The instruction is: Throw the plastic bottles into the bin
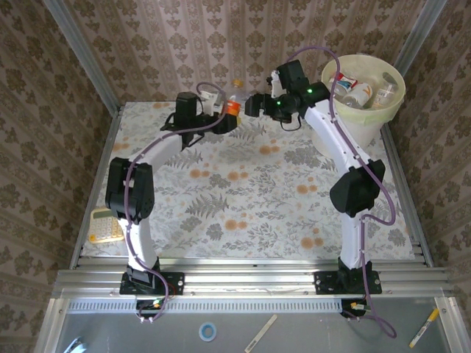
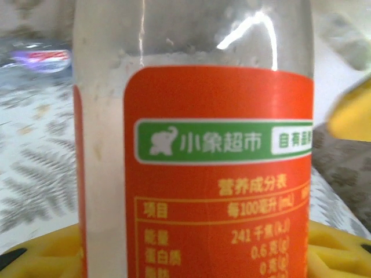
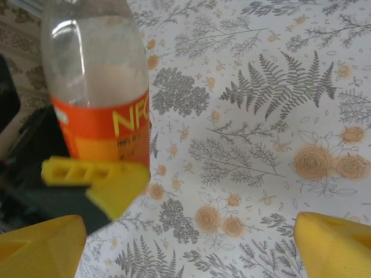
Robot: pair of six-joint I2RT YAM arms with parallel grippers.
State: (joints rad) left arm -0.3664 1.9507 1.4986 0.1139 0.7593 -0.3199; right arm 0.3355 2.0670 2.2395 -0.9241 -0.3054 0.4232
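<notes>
The table (image 1: 243, 213), spread with a pale cloth printed with grey ferns and orange flowers, carries very little across its middle in the top view. At its far right corner stands the large round cream-white bin (image 1: 383, 121) with a pale yellow-green liner folded over the rim. Several plastic bottles (image 1: 355, 92) already lie inside it, so most of the job looks done.

At the far edge of the table, well apart from the bin, the left gripper (image 1: 223, 116) is clamped on a clear upright plastic bottle with an orange label (image 1: 232, 105). One of its yellow fingers (image 3: 95, 182) presses against that label. The right gripper (image 3: 185, 231) hangs just beside this bottle, its yellow fingers spread wide with nothing between them.

This bottle is not yet binned. It has to cross to the right, either carried by the left arm or passed to the right one.

Beyond it, the left wrist view shows a blurred clear thing with a red label (image 2: 40, 58) lying on the cloth. It is possibly one more bottle, but I cannot tell. The small yellow calculator (image 1: 105, 226) at the near left edge is no part of the work.
</notes>
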